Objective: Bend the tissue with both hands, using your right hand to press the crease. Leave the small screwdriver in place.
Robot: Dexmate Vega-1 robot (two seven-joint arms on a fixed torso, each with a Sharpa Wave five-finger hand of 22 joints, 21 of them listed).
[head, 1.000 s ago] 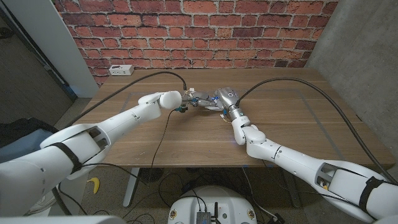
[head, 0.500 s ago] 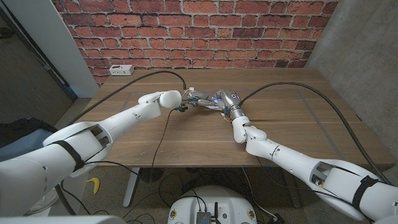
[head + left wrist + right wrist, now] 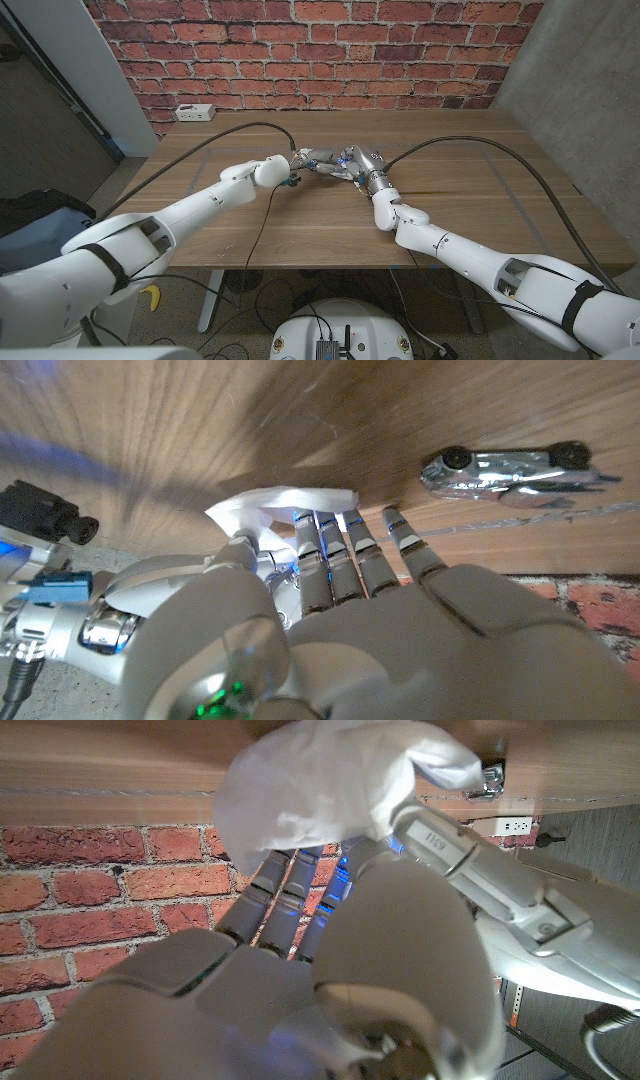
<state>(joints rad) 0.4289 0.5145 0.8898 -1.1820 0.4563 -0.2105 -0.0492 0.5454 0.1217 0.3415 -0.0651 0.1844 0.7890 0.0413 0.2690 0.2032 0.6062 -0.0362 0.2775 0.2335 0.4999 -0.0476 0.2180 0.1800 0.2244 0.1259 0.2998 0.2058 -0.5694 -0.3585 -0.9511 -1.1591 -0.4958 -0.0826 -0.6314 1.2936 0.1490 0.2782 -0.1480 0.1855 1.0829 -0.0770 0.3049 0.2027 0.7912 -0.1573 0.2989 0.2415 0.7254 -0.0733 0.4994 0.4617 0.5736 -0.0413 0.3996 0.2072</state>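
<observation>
Left hand [image 3: 312, 160] and right hand [image 3: 356, 160] are meeting at the far middle of the table [image 3: 460, 190], both pinching the white tissue [image 3: 320, 795], which is bunching between their fingers.

White glossy arms with black bands and thick black cables; silvery-grey hands, the left hand [image 3: 313, 160] and right hand [image 3: 360, 160], with segmented fingers [image 3: 318, 565] lit blue.
</observation>
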